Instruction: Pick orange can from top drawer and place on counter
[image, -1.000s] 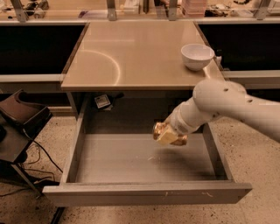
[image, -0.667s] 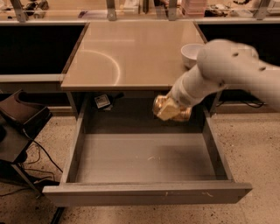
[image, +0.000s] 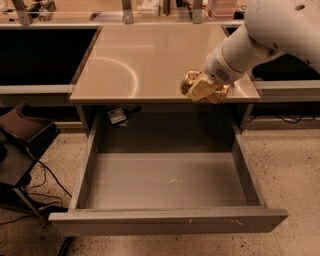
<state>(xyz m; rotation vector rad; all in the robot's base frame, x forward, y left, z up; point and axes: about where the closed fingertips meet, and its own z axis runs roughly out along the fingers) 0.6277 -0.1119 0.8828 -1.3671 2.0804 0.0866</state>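
Observation:
My gripper (image: 202, 89) is shut on the orange can (image: 189, 82), a shiny golden-orange can held on its side. It hangs over the front right edge of the beige counter (image: 145, 60), above the drawer. The top drawer (image: 167, 182) is pulled fully open below, with a bare grey bottom. My white arm comes in from the upper right and hides the middle of the counter's right edge.
Dark side shelves (image: 35, 52) flank the counter. A small tag (image: 116, 116) hangs under the counter at the back of the drawer opening. A dark chair or case (image: 22, 142) with cables stands on the speckled floor at left.
The gripper has lifted the can up out of the drawer and now holds it at counter height over the front right edge. The white bowl is now hidden behind the arm.

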